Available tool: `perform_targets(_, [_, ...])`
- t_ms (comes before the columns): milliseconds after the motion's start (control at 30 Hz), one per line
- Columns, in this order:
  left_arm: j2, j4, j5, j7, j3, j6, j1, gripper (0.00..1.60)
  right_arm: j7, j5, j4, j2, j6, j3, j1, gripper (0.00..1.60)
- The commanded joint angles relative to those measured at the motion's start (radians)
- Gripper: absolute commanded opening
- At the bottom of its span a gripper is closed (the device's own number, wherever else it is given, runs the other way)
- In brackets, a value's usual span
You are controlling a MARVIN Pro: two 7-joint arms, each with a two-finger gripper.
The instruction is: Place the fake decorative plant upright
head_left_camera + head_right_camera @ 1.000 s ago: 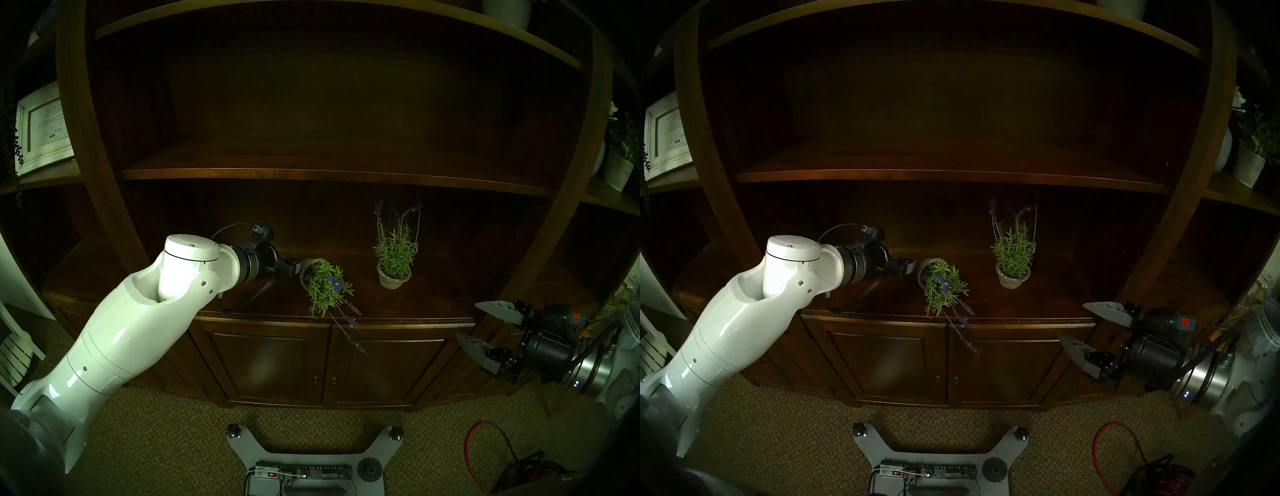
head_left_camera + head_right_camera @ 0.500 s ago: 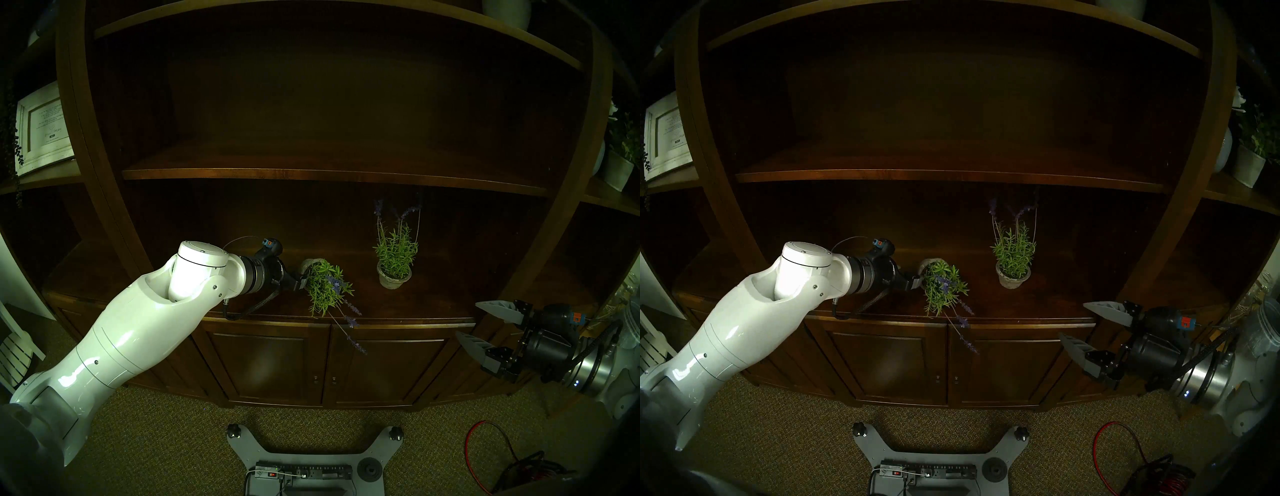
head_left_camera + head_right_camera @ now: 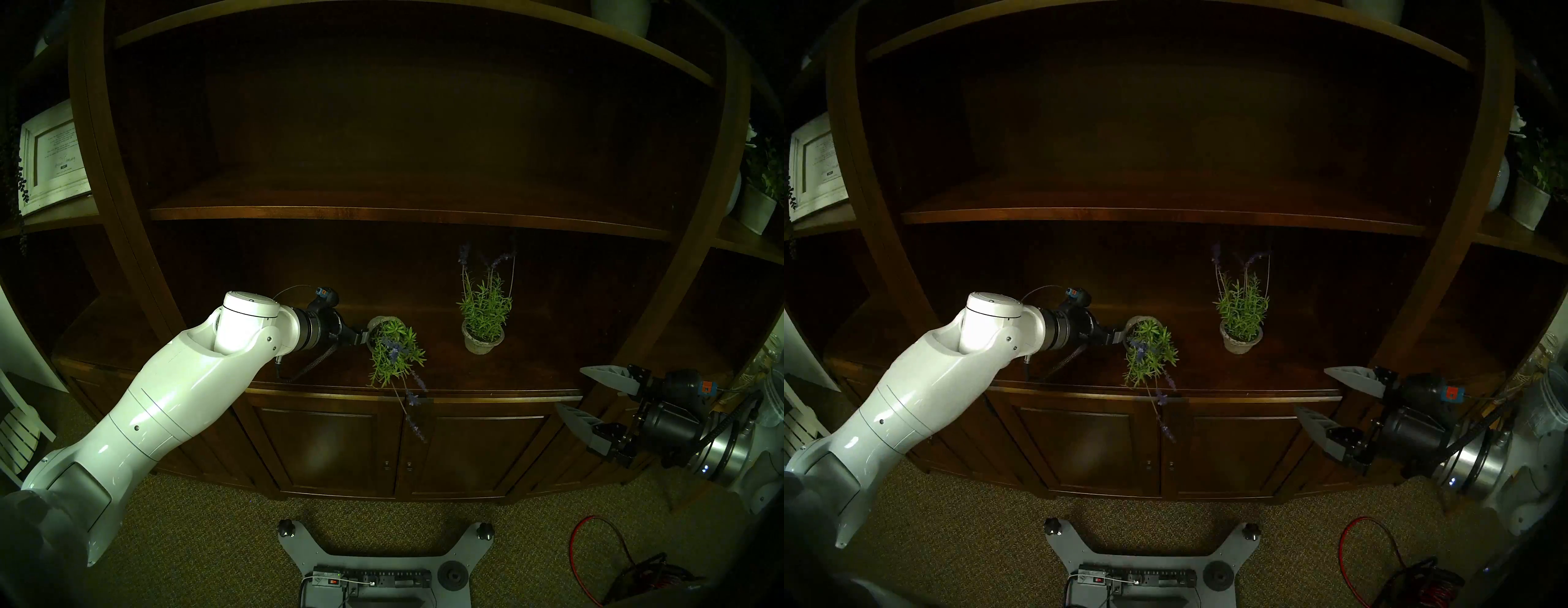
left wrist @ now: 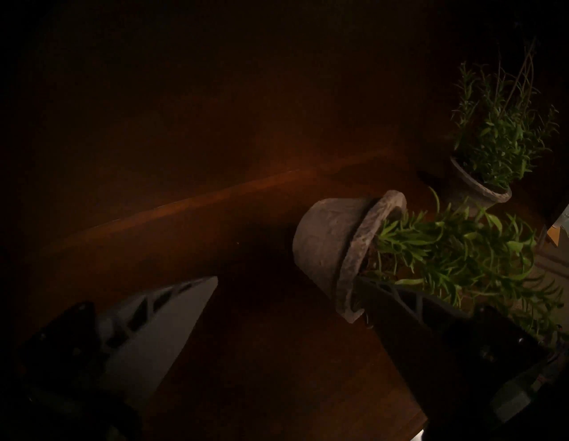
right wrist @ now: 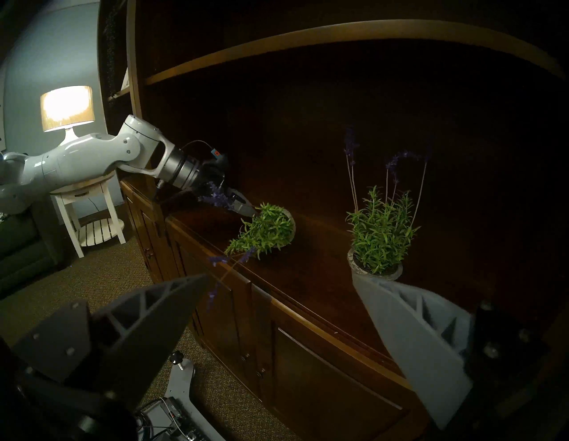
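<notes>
The fake plant (image 3: 396, 352) lies tipped on the dark wooden counter (image 3: 509, 373). Its grey pot (image 4: 326, 243) is on its side and its purple flower stems (image 3: 411, 407) hang over the front edge. My left gripper (image 3: 362, 337) is open at the pot's left side. In the left wrist view my left gripper (image 4: 288, 278) has one dark finger (image 4: 400, 295) against the pot's rim and the pale finger (image 4: 172, 314) well clear of it. My right gripper (image 3: 570, 389) stands open and empty off the counter's right front corner.
A second lavender plant (image 3: 483, 314) stands upright on the same counter to the right. A shelf board (image 3: 403, 212) runs just above its flower tips. On the carpet below are the robot's base (image 3: 373, 560), a power strip and a red cable (image 3: 577, 552).
My left gripper moved right, up to the pot's rim. The tipped plant swung: its foliage shifted left and its stems now hang straighter down over the edge. The right arm barely moved.
</notes>
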Motion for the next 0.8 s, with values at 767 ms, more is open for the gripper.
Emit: perform_targets(767, [-0.027, -0.008, 0.040, -0.089, 0.005, -0.050, -0.057, 1.60, -0.008, -0.003, -0.002, -0.013, -0.015, 0.001, 0.026, 1.60])
